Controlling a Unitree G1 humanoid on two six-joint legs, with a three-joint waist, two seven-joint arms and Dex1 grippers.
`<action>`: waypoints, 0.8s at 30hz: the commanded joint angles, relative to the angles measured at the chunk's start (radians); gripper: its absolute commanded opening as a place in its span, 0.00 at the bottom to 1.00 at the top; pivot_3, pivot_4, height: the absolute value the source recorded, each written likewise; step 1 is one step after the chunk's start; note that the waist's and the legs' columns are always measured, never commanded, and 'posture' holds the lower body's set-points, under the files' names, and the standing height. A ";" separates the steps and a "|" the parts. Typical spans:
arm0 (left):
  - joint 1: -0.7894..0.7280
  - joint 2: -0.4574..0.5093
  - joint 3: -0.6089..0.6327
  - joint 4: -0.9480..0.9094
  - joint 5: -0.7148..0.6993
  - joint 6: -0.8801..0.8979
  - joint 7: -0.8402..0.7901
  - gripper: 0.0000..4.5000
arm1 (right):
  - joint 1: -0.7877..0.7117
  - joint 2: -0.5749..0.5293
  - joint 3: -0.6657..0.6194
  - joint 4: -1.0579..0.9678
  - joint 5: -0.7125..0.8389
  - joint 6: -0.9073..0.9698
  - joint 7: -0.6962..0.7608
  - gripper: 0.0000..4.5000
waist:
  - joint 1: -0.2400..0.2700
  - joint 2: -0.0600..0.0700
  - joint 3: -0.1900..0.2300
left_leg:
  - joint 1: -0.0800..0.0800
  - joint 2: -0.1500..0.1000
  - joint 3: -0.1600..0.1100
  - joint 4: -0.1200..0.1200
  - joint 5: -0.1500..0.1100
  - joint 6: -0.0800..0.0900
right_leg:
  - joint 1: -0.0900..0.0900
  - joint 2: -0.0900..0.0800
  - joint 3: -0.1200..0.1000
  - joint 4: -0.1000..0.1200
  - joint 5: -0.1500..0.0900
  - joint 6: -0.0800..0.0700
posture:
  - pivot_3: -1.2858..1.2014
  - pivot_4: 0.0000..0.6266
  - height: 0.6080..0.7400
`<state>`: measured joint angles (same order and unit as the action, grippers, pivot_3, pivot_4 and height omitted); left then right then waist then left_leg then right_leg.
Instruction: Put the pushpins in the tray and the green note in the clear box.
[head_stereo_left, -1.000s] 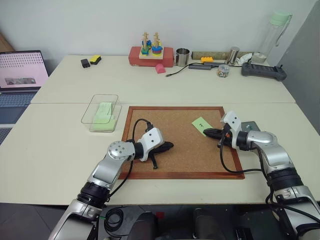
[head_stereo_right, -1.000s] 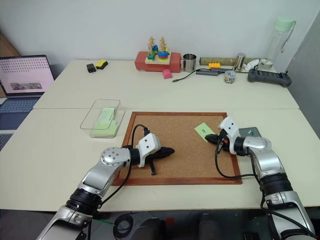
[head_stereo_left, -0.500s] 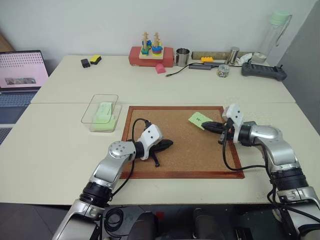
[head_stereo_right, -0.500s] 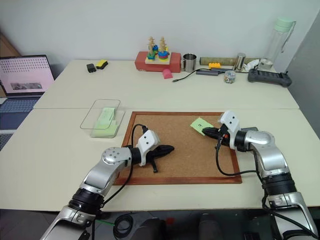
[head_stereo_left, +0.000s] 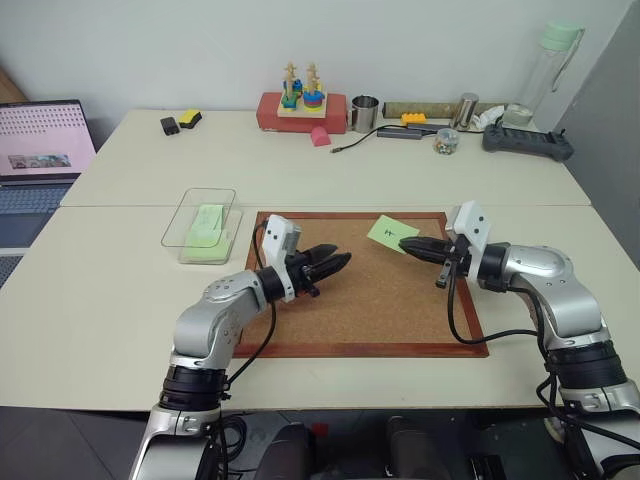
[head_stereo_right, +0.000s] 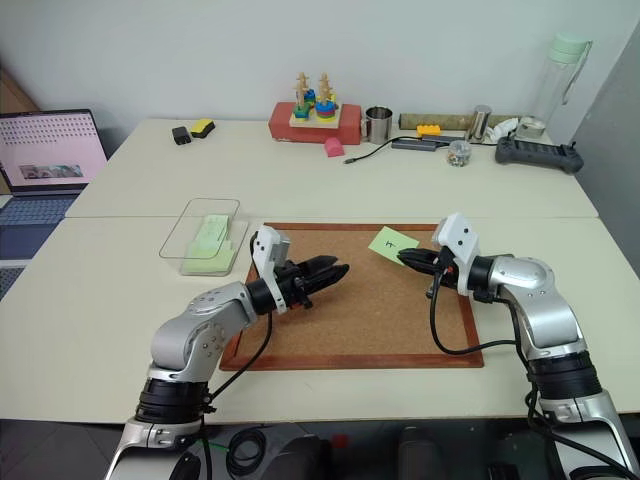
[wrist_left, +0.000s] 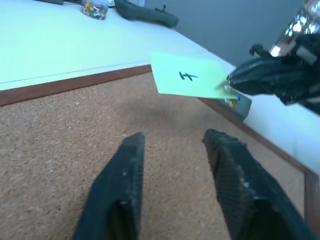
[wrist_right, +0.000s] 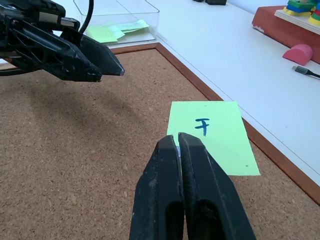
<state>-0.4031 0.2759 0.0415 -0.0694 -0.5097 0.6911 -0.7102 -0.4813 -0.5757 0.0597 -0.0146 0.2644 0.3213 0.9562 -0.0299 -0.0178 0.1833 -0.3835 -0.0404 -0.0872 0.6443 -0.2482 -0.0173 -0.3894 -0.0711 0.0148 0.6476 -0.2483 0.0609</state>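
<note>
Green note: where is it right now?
The green note is pinched in the right gripper, above the cork board's far right corner.

The cork board (head_stereo_left: 365, 283) lies on the near tabletop (head_stereo_left: 100, 300), in front of the robot. The clear box (head_stereo_left: 202, 225) sits just beside the board's far left corner, with paper slips (head_stereo_left: 206, 224) in it. The left pincer (head_stereo_left: 338, 263) hangs over the board's left half, pointing right. The right pincer (head_stereo_left: 405, 242) is over the far right part of the board, pointing left, with the note (head_stereo_left: 392, 233) at its tip. The tray (wrist_left: 239, 103) lies just outside the board's right edge. A laptop (head_stereo_left: 40, 150) stands far left; a stacking toy (head_stereo_left: 301, 105), cup (head_stereo_left: 365, 113) and bottle (head_stereo_left: 549, 70) line the far edge.
</note>
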 joint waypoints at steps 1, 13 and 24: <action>0.005 -0.006 0.034 -0.051 -0.068 0.043 0.013 0.67 | -0.007 -0.011 -0.018 -0.045 0.013 -0.007 -0.003 0.00 | 0.000 0.000 0.000 | 0.000 0.000 0.000 0.000 0.000 0.000 | 0.000 0.000 0.000 0.000 0.000 0.000 | 0.52 0.24 1.00; -0.044 -0.142 0.094 0.017 -0.230 0.139 0.102 0.99 | -0.014 -0.026 0.002 -0.122 0.026 0.008 0.031 0.00 | 0.002 0.000 0.000 | 0.000 0.000 0.000 0.000 0.000 0.000 | 0.000 0.000 0.000 0.000 0.000 0.000 | 0.52 0.24 1.00; -0.125 -0.260 0.101 0.147 -0.260 0.131 0.149 0.99 | -0.009 -0.024 0.022 -0.200 0.047 0.050 0.031 0.00 | 0.003 -0.001 0.000 | 0.000 0.000 0.000 0.000 0.000 0.000 | 0.000 0.000 0.000 -0.001 0.000 0.000 | 0.52 0.24 1.00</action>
<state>-0.5013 0.0271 0.1428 0.0813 -0.7510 0.8391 -0.5569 -0.4824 -0.5928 0.0842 -0.1732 0.2969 0.3695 0.9834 -0.0272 -0.0186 0.1837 -0.3838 -0.0408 -0.0872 0.6445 -0.2481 -0.0177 -0.3892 -0.0712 0.0147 0.6469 -0.2483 0.0609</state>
